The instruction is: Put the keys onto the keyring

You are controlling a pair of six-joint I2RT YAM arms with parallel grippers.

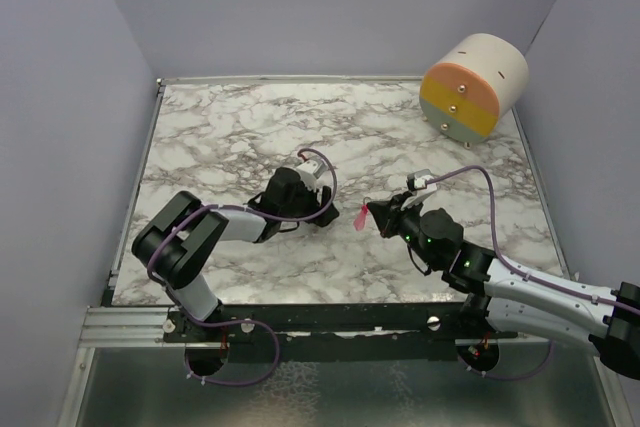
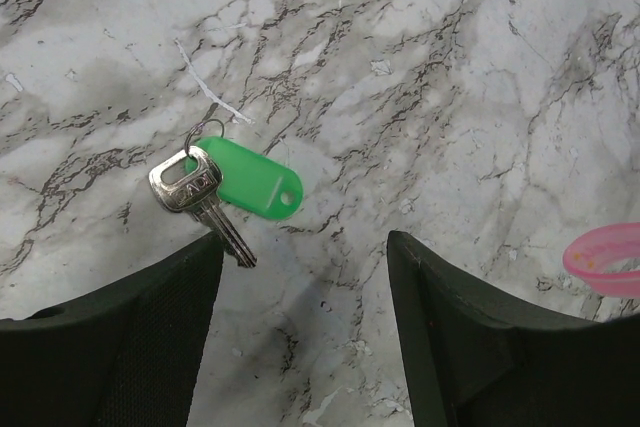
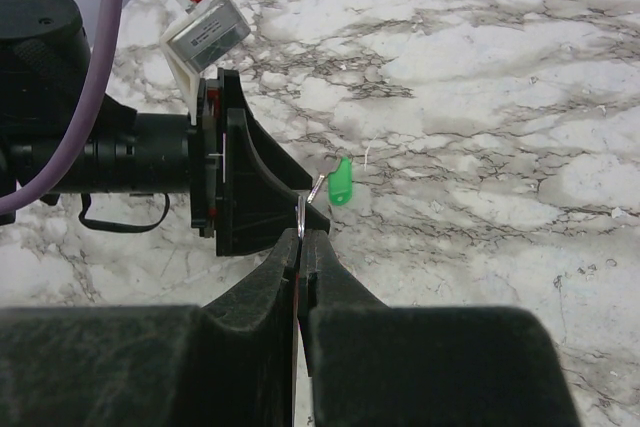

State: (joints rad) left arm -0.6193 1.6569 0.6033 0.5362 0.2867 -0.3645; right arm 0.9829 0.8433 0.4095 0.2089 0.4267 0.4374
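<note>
Oval green plastic key tag [image 2: 255, 183] with flat silver key [image 2: 193, 190] on veined marble table [image 2: 450, 67], left gripper [image 2: 305, 245] jaws apart above, right gripper [image 3: 302, 242] clamped on pink-red key [image 1: 361, 217], mostly hidden.

The left gripper [image 2: 305, 327] is hovering just above the table [image 1: 220, 127], jaws standing wide apart; the right gripper [image 3: 302, 247] is reaching high over the table, fingers pressing together.

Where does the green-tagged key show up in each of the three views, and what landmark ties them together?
Top external: not visible; apparently hidden beneath the left end effector.
Left wrist: green-tagged key lying left of centre, just beyond the picture-left finger.
Right wrist: near centre, just past the left end effector's tip.
Shared landmark: the left end effector.
</note>
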